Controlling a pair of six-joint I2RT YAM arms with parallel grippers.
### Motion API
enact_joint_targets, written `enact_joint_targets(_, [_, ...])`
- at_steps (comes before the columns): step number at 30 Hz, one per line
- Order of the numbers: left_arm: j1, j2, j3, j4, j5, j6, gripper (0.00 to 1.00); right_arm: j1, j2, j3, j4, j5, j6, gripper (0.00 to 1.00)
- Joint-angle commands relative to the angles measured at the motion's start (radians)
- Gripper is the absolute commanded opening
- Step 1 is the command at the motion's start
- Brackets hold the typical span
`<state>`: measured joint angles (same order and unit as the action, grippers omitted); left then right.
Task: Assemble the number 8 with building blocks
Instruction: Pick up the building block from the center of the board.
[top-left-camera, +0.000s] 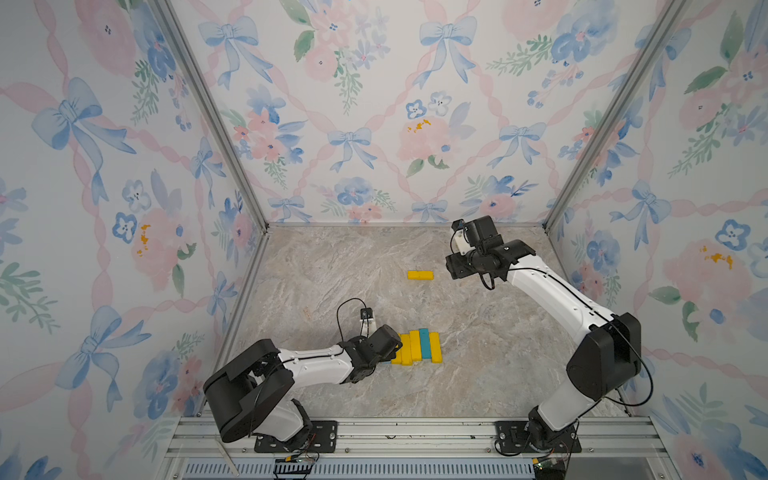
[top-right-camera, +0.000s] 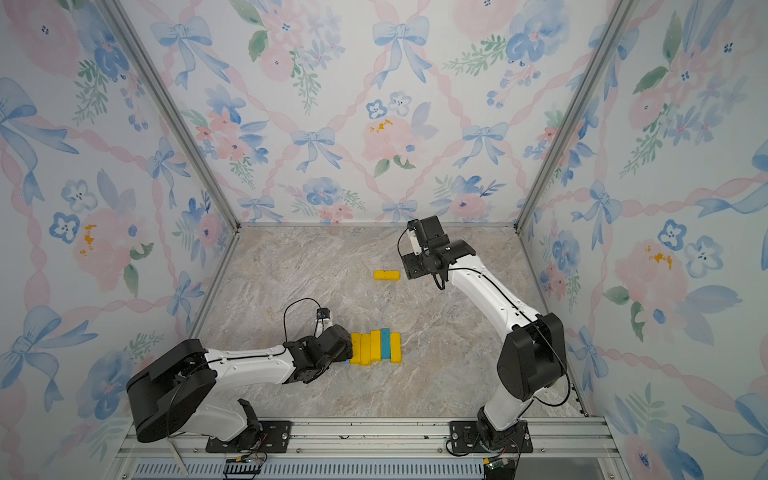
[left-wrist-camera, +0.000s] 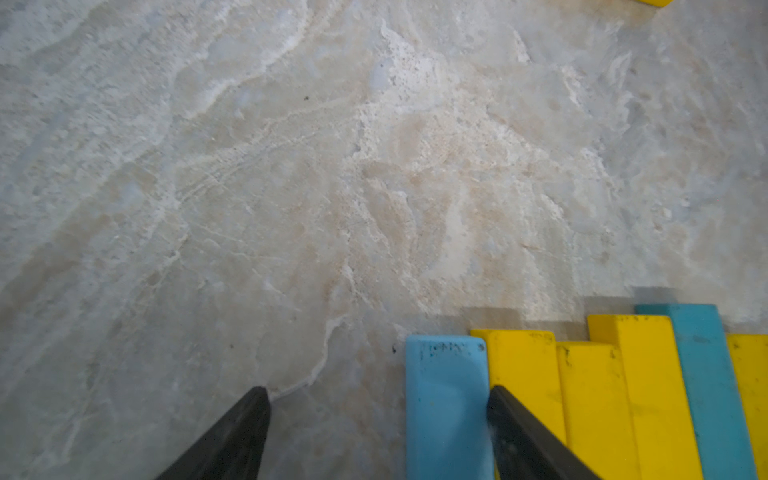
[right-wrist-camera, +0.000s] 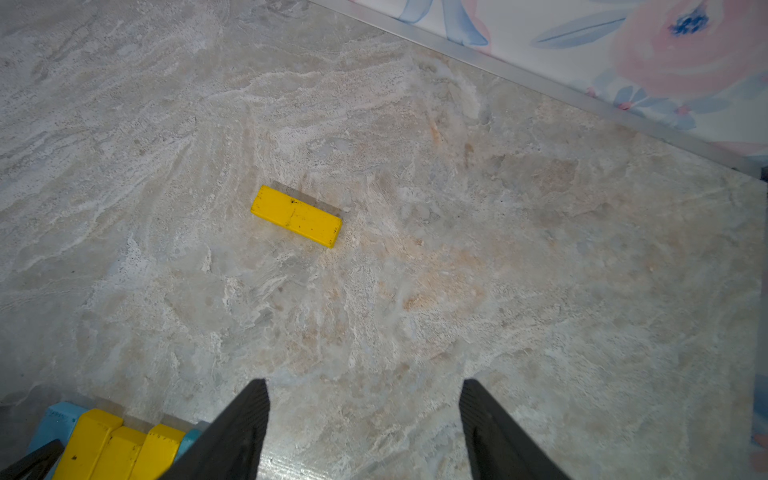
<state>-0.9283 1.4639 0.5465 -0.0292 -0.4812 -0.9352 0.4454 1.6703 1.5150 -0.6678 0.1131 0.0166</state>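
Marble-patterned tabletop (top-left-camera: 332, 270), matte and veined in grey and beige, shows in both top views. You see the row of bars (top-left-camera: 417, 347) lying flat near the front, packed long side to long side with staggered ends. They are yellow, with the teal bar (top-left-camera: 424, 344) second from the end on the right arm's side. The left arm (top-left-camera: 316, 361) covers the row's other end and hides its pincer from above. The lone yellow bar (top-right-camera: 386, 275) lies crosswise, well apart toward the back, near the wrist of the right arm (top-left-camera: 552, 286).

In the left wrist view, your left gripper (left-wrist-camera: 377, 388) stands wide, grasping nothing. The light blue bar (left-wrist-camera: 446, 407), round-cornered with scuffed paint, lies between its black tapered fingers (left-wrist-camera: 511, 419). One finger sits at the seam with the neighbouring yellow bar, and the other is well apart over bare stone. Whether that finger touches the bar, you cannot tell.

In the right wrist view, your right gripper (right-wrist-camera: 363, 382) is spread apart, with only tabletop between its ribbed fingers. The lone yellow bar lies flat ahead of it, speckled with dark marks.
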Motion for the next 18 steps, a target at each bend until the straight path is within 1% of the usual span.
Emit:
enact_joint_targets(1, [-0.019,0.076,-0.024,-0.147,0.052,-0.002,0.85,-0.009,-0.010,-0.019,0.007,0.005,0.016,0.73])
enact_joint_targets(7, [-0.030,0.100,-0.023,-0.153,0.051,-0.014,0.86,-0.013,-0.040,-0.029,0.010,0.005,0.025,0.73])
enact_joint_targets(8, [-0.030,0.098,-0.024,-0.152,0.049,-0.014,0.84,-0.014,-0.042,-0.030,0.010,0.005,0.026,0.73])
enact_joint_targets(11, [-0.029,0.096,-0.025,-0.155,0.048,-0.018,0.72,-0.013,-0.049,-0.035,0.009,0.002,0.028,0.73])
enact_joint_targets(14, [-0.031,0.104,-0.021,-0.154,0.058,-0.019,0.69,-0.014,-0.053,-0.038,0.008,0.006,0.026,0.73])
enact_joint_targets(16, [-0.033,0.114,-0.018,-0.153,0.069,-0.015,0.61,-0.014,-0.056,-0.038,0.007,0.011,0.026,0.73])
enact_joint_targets(17, [-0.033,0.121,-0.015,-0.155,0.073,-0.013,0.61,-0.014,-0.057,-0.038,0.007,0.013,0.027,0.73])
enact_joint_targets(18, [-0.033,0.126,-0.017,-0.155,0.078,-0.014,0.56,-0.014,-0.059,-0.039,0.008,0.013,0.027,0.73])
